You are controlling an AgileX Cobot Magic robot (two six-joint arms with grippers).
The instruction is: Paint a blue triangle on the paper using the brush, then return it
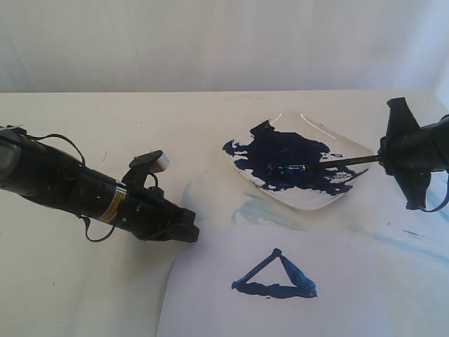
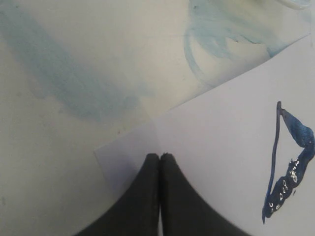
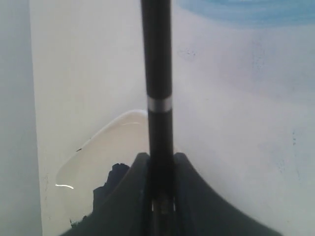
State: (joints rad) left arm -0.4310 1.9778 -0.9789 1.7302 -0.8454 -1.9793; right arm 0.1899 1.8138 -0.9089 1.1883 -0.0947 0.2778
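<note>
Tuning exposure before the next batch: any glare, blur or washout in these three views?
Exterior view: washed out, the paper barely separates from the table. Left wrist view: white glints on the blue triangle; the left gripper is soft, close to the lens. Right wrist view: the brush and the right gripper look soft, bluish cast, small highlight on the plate.

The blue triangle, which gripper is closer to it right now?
Left. The left gripper sits shut over the paper's corner beside the blue triangle; the right gripper is farther off beside the plate, holding the brush.
</note>
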